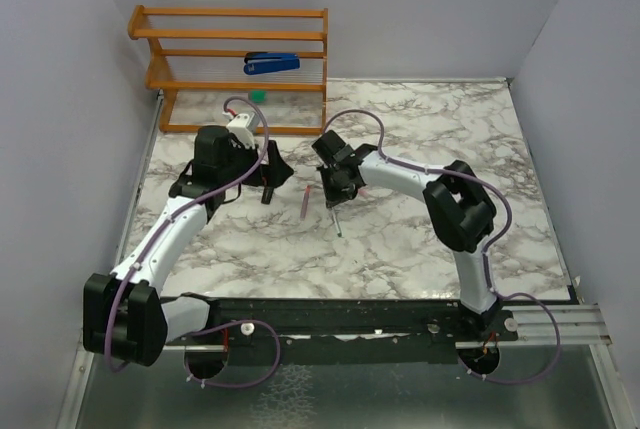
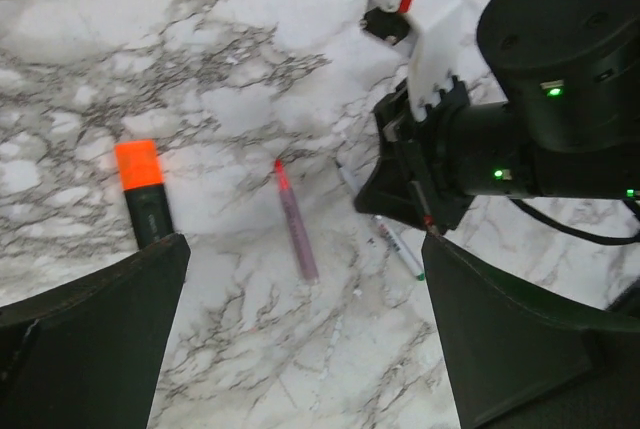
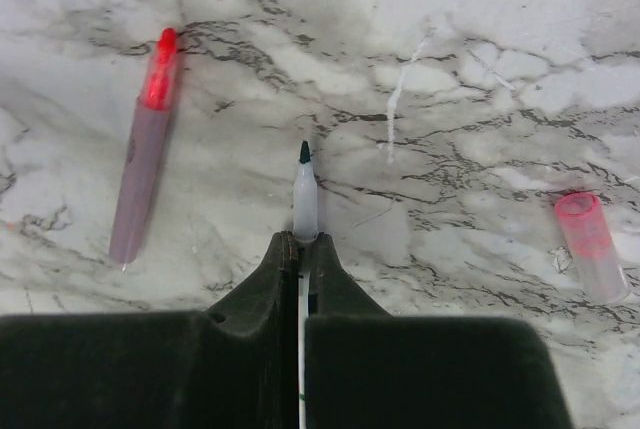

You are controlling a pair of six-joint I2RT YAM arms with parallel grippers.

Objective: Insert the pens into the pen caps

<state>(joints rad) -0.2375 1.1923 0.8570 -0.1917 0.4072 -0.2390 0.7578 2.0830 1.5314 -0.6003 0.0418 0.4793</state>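
My right gripper (image 3: 302,244) is shut on the thin grey pen (image 3: 304,189), whose green tip sticks out past the fingertips just above the marble table (image 3: 460,69). It also shows in the top view (image 1: 335,201) and in the left wrist view (image 2: 420,194), with the grey pen (image 2: 397,244) below it. The pink pen (image 3: 143,174) lies loose to its left and shows in the other views (image 1: 303,201) (image 2: 295,221). A pink cap (image 3: 592,246) lies to the right. My left gripper (image 2: 300,349) (image 1: 272,181) is open and empty over the table. The black marker (image 2: 150,217) lies by its left finger with the orange cap (image 2: 137,164) on its end. The purple cap is out of view.
An orange wooden rack (image 1: 235,64) stands at the back left with a blue stapler-like object (image 1: 271,62) on it and a small green object (image 1: 258,95) below. Grey walls close in the left, back and right sides.
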